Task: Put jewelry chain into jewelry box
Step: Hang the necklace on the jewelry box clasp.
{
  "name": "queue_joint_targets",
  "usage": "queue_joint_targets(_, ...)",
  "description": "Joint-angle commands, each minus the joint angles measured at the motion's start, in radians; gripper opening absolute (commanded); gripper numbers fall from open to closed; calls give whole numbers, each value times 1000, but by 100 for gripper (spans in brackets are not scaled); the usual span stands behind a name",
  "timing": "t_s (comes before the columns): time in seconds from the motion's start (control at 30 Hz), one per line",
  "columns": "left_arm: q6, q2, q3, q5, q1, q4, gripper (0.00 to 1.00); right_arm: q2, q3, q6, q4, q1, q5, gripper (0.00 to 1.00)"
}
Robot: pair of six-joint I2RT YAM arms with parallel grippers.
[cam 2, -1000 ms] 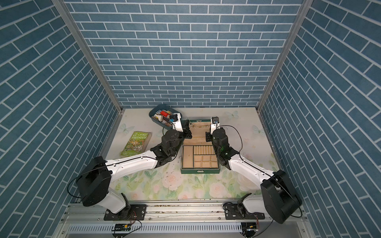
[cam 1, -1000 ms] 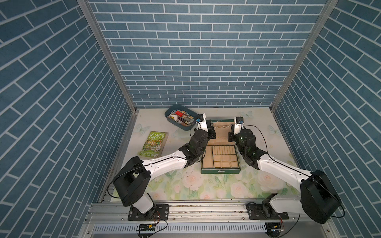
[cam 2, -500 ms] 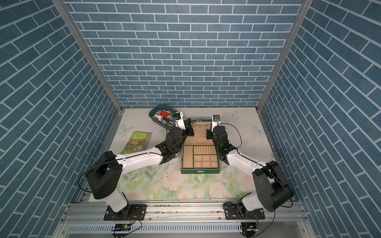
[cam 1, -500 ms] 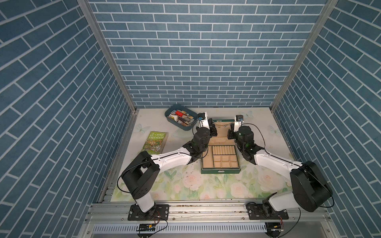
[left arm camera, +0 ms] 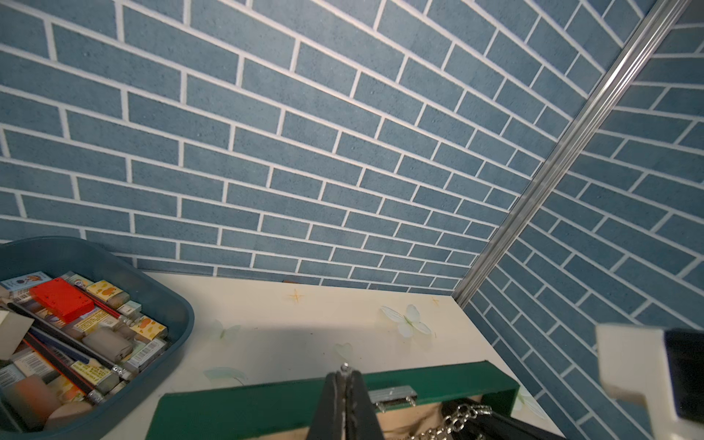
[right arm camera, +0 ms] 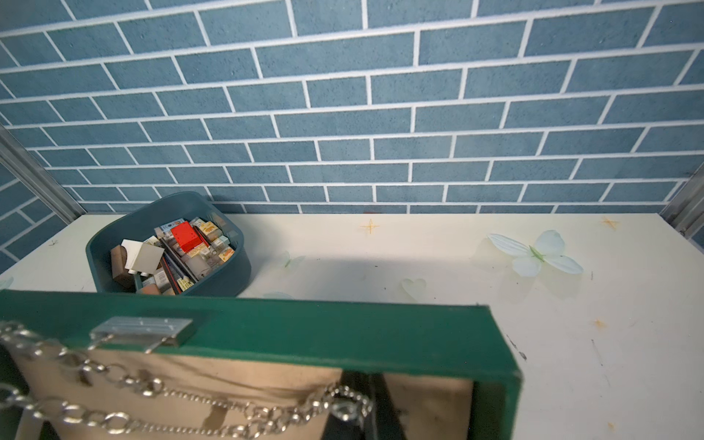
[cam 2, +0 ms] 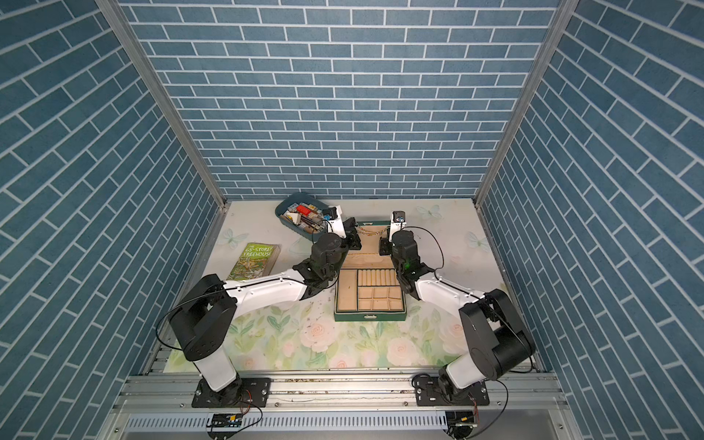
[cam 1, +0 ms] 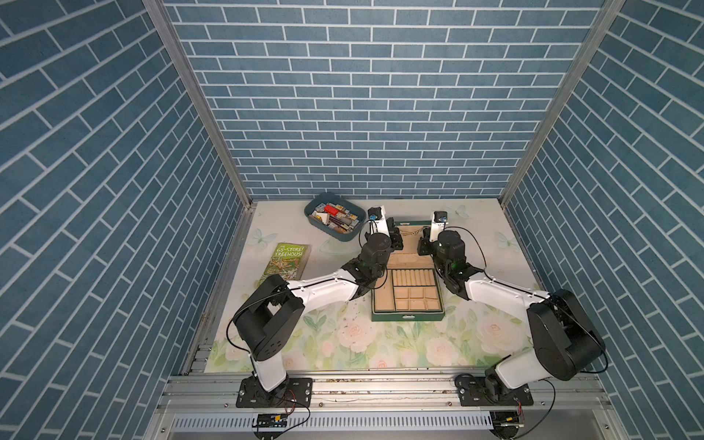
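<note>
The dark green jewelry box [cam 1: 407,317] [cam 2: 369,317] lies open mid-table, its beige-lined lid [left arm camera: 266,400] [right arm camera: 304,335] tipped toward the back wall. The silver jewelry chain [cam 1: 409,231] [cam 2: 368,230] [right arm camera: 150,383] [left arm camera: 463,413] hangs stretched across the lid's inner face between both grippers. My left gripper [cam 1: 396,238] [cam 2: 354,236] [left arm camera: 344,375] is shut, with a small ring of the chain poking out at its tip. At the lid's other side my right gripper [cam 1: 422,247] [cam 2: 382,245] [right arm camera: 367,381] is shut on the chain's clasp end.
A blue-grey bin [cam 1: 331,236] [cam 2: 293,228] [left arm camera: 167,301] [right arm camera: 228,278] of small items stands just left of the lid at the back. A green book [cam 1: 285,263] [cam 2: 253,261] lies at the left. Brick walls close three sides.
Both arms have come down and reached slightly farther back over the lid, keeping the chain between them. Both grippers stay shut.
</note>
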Motion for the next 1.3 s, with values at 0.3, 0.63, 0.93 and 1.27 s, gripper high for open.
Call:
queue_joint_targets(0.3,0,32,31,7,15,8,0,25,28,46,29,-12,-12,0)
queue_joint_targets(0.63,2,49,37,8,16,0,0,34,20,64,30,-11,-24,0)
queue_joint_targets(0.93,-1,48,29,9,16,-4,0,39,14,74,30,-11,-33,0)
queue_joint_targets(1.27,-5,47,18,15,15,-6,0,27,-30,113,43,-10,-48,0)
